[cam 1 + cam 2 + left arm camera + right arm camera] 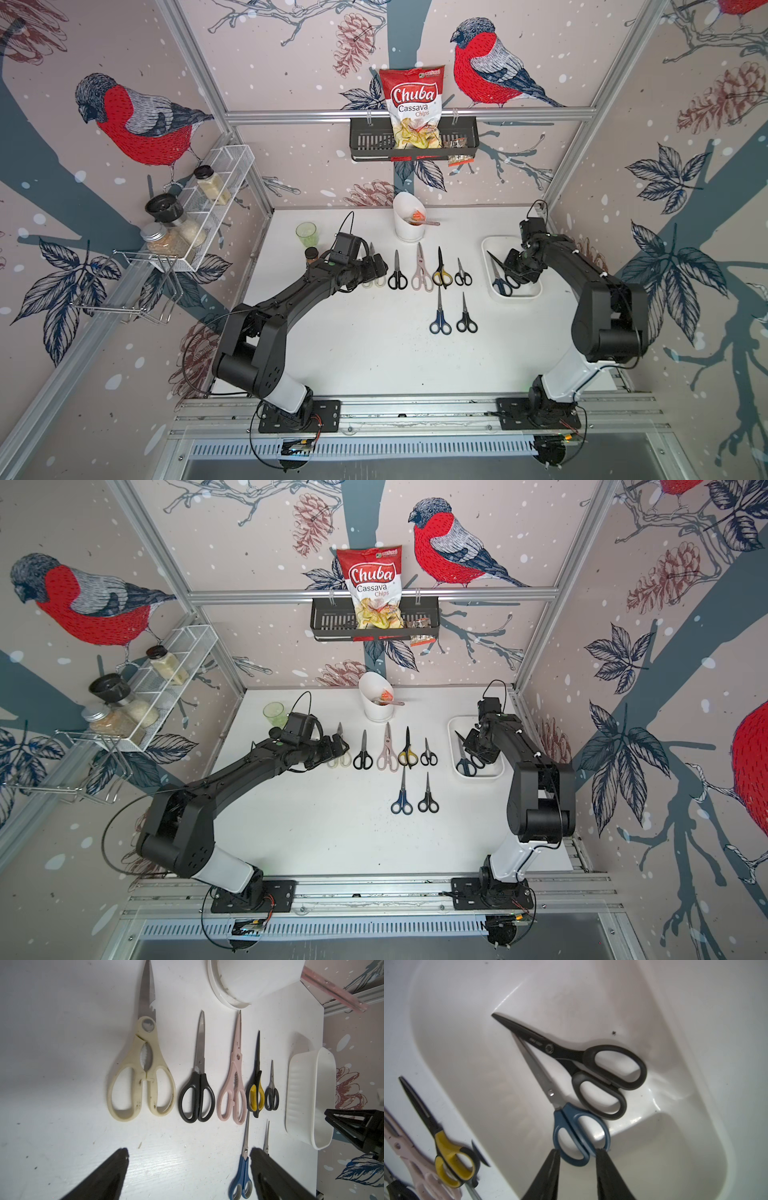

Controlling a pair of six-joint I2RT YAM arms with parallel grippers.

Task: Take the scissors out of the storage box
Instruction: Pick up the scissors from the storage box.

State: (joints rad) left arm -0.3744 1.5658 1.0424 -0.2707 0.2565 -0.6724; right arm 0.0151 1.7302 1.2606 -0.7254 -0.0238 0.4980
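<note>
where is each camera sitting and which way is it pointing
Top views: high over the front rail, looking down and back at the table; left arm and right arm show whole.
Left wrist: on the left arm, looking down past the open left gripper at the scissors row.
Right wrist: on the right arm, looking into the storage box; right gripper closing on the blue scissors.
Shared: both wrist views show the yellow-black scissors.

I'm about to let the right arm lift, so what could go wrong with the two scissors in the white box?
The black-handled scissors overlap the blue-handled scissors whose handle the right tool straddles, so lifting may drag or flip the black pair. With the tool at the handle end, the blades could droop and catch the storage box wall.
</note>
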